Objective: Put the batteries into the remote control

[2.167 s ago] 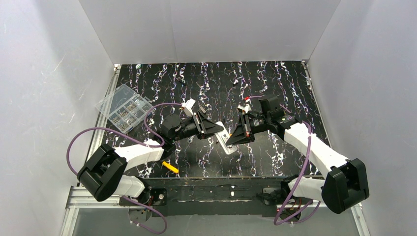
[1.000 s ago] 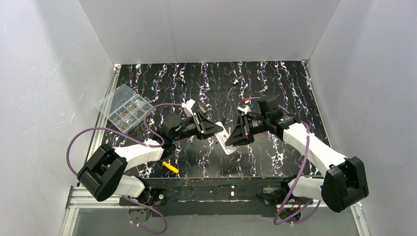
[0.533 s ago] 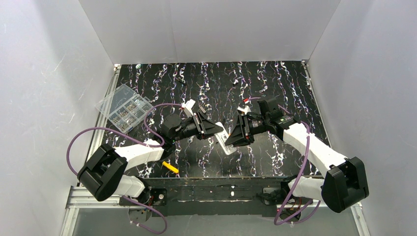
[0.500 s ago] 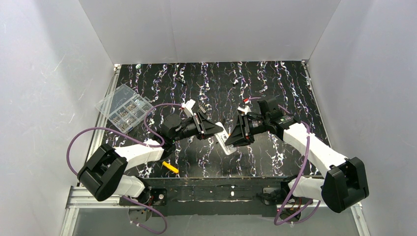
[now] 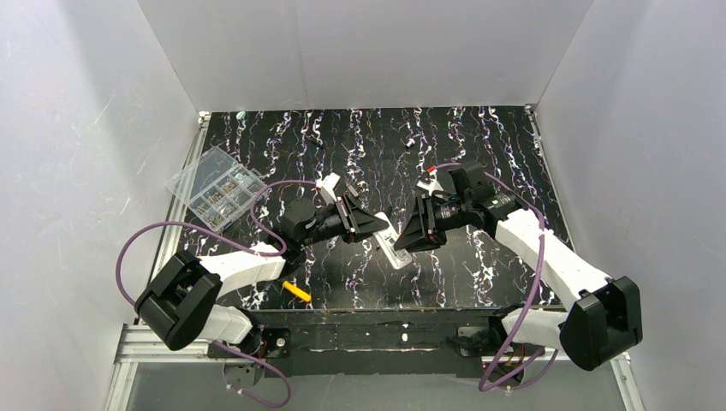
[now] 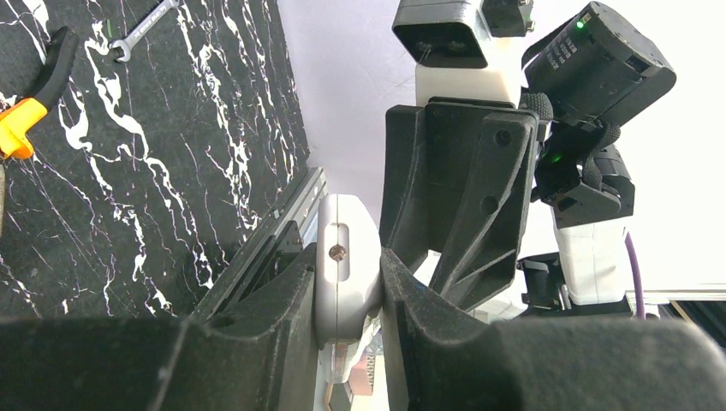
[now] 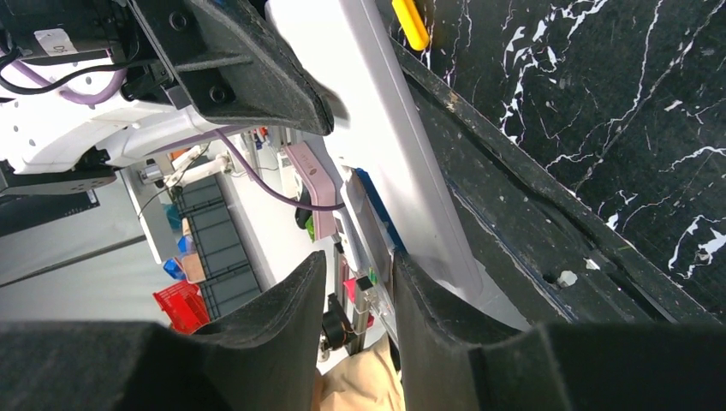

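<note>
My left gripper [image 5: 383,226] is shut on the white remote control [image 5: 395,248] and holds it above the middle of the table. In the left wrist view the remote [image 6: 347,248] is clamped edge-on between the two fingers [image 6: 282,317]. My right gripper [image 5: 406,239] is right against the remote's other side. In the right wrist view the jaws [image 7: 358,287] stand apart with nothing between them, beside the remote [image 7: 368,111]. A thin blue strip [image 7: 374,205] runs along the remote's edge; I cannot tell whether it is a battery. No loose batteries show.
A clear compartment box [image 5: 214,187] lies at the left edge. Pliers with a yellow handle [image 5: 297,293] lie near the front edge, left of centre. A small wrench [image 6: 145,26] and small parts [image 5: 411,141] lie on the black marbled mat. White walls enclose three sides.
The right arm's wrist has lifted and shifted slightly towards the back; its fingers stay by the remote. The left arm and the remote have not moved.
</note>
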Action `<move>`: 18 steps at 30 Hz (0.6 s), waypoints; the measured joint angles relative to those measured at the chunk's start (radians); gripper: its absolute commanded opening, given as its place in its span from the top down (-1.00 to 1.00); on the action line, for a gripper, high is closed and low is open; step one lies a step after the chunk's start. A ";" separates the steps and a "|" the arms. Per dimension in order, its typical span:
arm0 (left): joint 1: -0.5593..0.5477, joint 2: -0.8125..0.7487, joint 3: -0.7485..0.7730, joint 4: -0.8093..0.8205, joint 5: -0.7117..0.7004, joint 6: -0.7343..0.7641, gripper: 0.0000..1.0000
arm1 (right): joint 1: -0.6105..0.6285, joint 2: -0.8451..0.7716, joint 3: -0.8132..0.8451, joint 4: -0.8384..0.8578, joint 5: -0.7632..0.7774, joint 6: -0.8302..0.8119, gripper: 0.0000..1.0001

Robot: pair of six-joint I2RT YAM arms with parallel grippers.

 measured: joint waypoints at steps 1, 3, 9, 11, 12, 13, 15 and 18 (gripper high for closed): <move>0.000 0.000 0.000 0.000 0.000 0.000 1.00 | 0.000 0.000 0.003 -0.008 0.005 -0.002 0.13; 0.000 0.000 0.000 0.000 -0.001 0.000 1.00 | 0.000 0.000 0.009 -0.020 0.014 -0.009 0.14; 0.000 0.000 0.000 0.000 -0.001 0.000 1.00 | 0.000 -0.004 0.016 -0.043 0.033 -0.026 0.34; 0.000 0.000 0.000 0.000 0.000 0.000 1.00 | 0.000 -0.004 0.016 -0.051 0.037 -0.030 0.45; 0.000 0.000 0.000 0.000 0.000 0.000 1.00 | 0.000 -0.004 0.016 -0.055 0.040 -0.033 0.51; 0.000 0.000 0.000 0.000 0.000 -0.001 1.00 | 0.000 -0.004 0.016 -0.058 0.043 -0.036 0.57; 0.000 0.000 0.000 0.001 0.000 -0.002 1.00 | 0.000 -0.004 0.016 -0.063 0.048 -0.045 0.67; 0.000 0.000 0.000 0.001 0.001 -0.005 1.00 | 0.000 -0.004 0.016 -0.068 0.055 -0.052 0.77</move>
